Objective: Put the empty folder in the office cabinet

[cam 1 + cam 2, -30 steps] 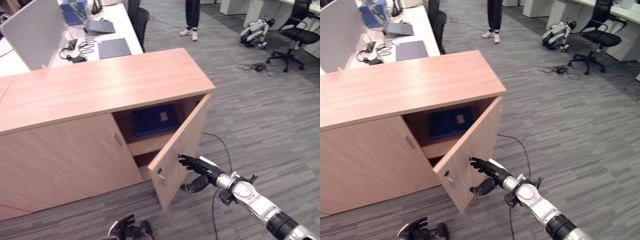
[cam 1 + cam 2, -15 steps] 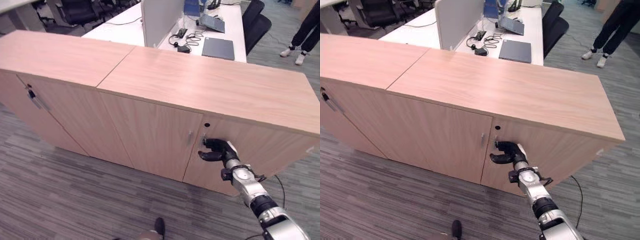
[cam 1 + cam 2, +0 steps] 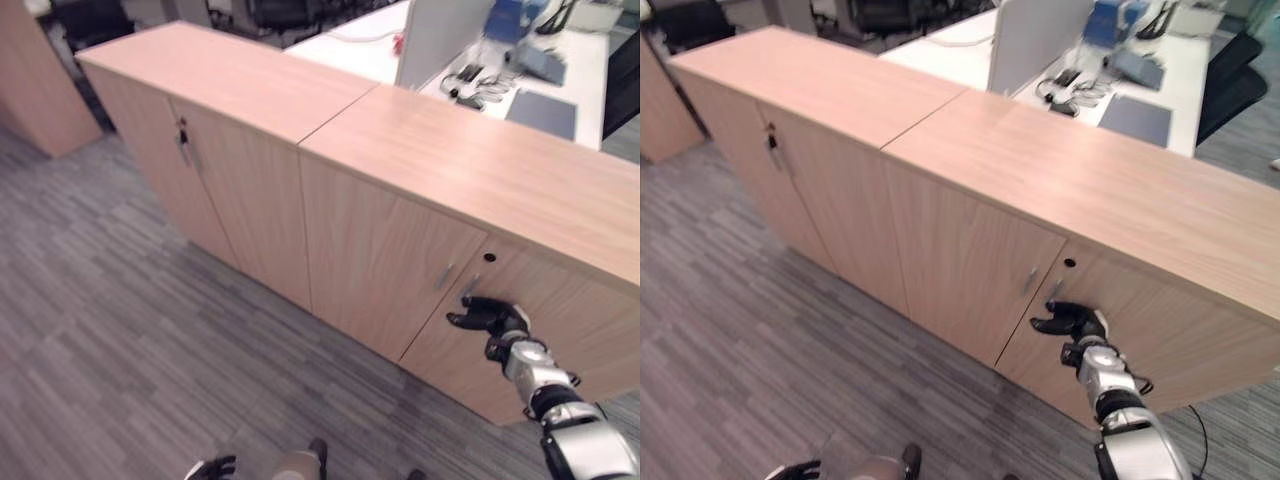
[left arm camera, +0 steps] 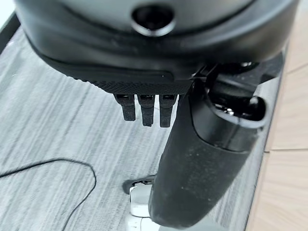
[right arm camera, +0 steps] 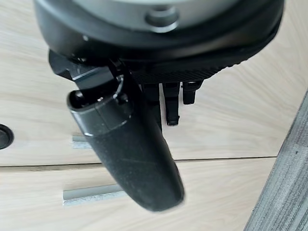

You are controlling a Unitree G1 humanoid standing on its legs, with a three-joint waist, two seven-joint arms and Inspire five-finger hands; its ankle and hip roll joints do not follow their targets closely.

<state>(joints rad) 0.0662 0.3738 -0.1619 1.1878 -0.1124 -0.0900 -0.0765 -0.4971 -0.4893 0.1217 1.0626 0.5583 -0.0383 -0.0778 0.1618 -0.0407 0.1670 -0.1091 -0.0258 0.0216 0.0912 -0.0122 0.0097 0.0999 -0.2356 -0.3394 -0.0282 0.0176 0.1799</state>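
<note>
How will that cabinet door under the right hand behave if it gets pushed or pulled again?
The cabinet door looks like a stiff wooden panel, so it should probably swing on its hinges, not flex. It sits flush with the neighbouring door, so more pushing likely does nothing. The slim metal handle by the right hand looks smooth, so the fingers may slip.

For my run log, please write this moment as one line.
cabinet door: closed | right hand: open, at door by its handle | left hand: open, idle over floor | folder: not visible

The shut cabinet door hides its inside, and the desk is cut off by the picture's edge.
</note>
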